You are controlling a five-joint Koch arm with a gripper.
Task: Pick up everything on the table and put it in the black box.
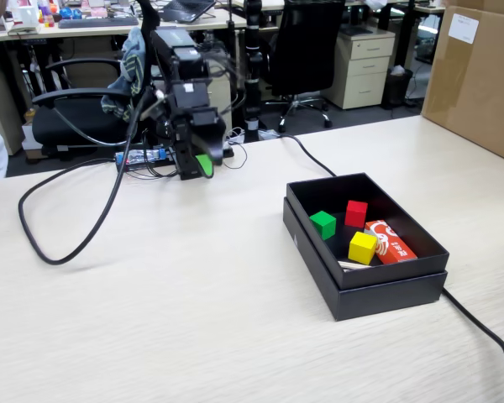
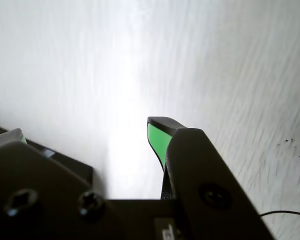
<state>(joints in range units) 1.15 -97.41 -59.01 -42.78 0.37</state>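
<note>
A small bright green matte cube (image 1: 322, 224) sits inside the shallow matte black cardboard box (image 1: 378, 292) on the large pale beige wood-grain worktop (image 1: 193, 319), towards the box's left side in the fixed view. In the same box lie a small red cube (image 1: 355, 213), just behind and right of the green one, a small yellow cube (image 1: 362, 248) nearer the front wall, and a flat orange-red packet (image 1: 391, 242) with white markings, touching or just beside the yellow cube.

Well apart from the box, at the worktop's far edge, the black hobby arm is folded low, its pincer (image 1: 198, 167) pointing down over bare wood. The pincer holds nothing. The wrist view shows one green-faced tip (image 2: 158, 137) above bare worktop and only a sliver of the other side, so how wide it stands cannot be told. A thick black cable (image 1: 63, 243) loops across the worktop to the left in the fixed view.
</note>
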